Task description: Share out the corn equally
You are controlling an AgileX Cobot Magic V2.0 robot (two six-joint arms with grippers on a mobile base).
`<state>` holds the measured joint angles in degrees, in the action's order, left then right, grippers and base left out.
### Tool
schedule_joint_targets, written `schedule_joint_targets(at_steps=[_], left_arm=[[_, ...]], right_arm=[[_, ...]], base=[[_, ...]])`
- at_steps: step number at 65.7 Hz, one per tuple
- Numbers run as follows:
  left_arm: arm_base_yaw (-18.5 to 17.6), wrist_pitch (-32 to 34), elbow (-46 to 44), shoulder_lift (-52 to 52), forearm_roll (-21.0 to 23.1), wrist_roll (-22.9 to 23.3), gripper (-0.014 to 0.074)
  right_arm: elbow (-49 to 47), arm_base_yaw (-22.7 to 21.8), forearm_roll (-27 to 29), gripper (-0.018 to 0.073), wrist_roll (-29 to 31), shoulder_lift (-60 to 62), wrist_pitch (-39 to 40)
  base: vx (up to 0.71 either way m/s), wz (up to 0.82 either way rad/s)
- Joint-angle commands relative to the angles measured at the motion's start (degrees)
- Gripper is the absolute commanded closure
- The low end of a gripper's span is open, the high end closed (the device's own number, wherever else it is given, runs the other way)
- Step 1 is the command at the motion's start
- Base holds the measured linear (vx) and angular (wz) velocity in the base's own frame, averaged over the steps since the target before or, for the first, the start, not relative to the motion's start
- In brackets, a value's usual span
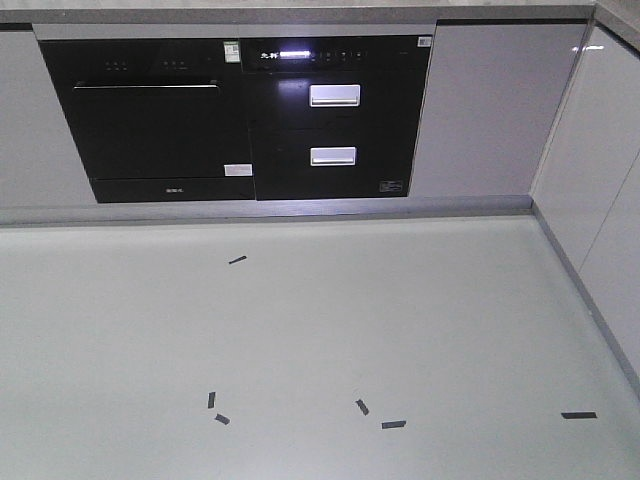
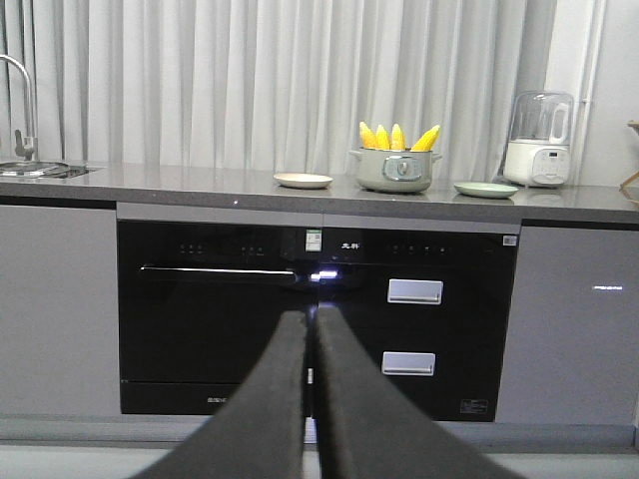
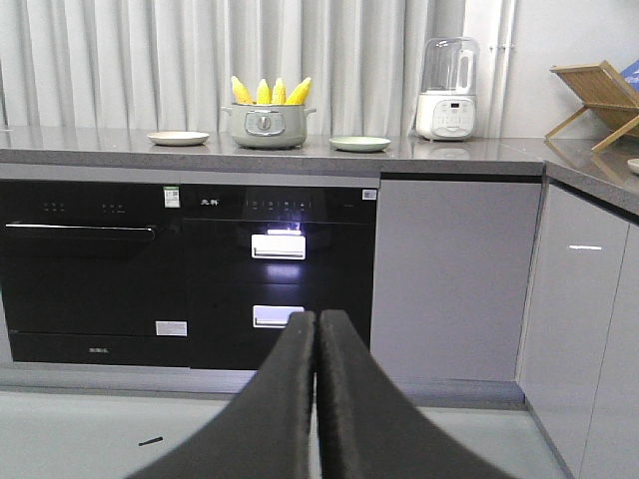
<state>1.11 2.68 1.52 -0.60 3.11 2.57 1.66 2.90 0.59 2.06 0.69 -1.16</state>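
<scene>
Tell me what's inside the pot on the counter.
Four corn cobs stand in the pot, with their tips poking above its rim. The pot's wall hides their lower parts and anything else inside.

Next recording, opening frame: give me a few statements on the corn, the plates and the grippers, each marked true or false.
1. Four corn cobs stick up out of the pot. True.
2. One cob already lies on the cream plate. False: that plate is bare.
3. The left gripper and the right gripper are both shut and hold nothing. True.
4. The green plate sits left of the pot. False: it sits to the pot's right in both wrist views; the cream plate is on the left.
</scene>
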Motion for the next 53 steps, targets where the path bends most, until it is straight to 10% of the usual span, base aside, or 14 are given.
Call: schedule_joint_targets(at_steps=[1,53], left_arm=[[-0.38,3.88,0.82,-0.96,0.16,0.43,0.0603],[-0.38,3.88,0.82,-0.96,0.16,0.43,0.0603]], right_arm=[[0.39,-0.02,-0.59,0.0566,0.31,0.06,4.25],[0.39,-0.02,-0.59,0.0566,0.31,0.06,4.19]], base=[[0.00,0.00],[0.01,0.00]])
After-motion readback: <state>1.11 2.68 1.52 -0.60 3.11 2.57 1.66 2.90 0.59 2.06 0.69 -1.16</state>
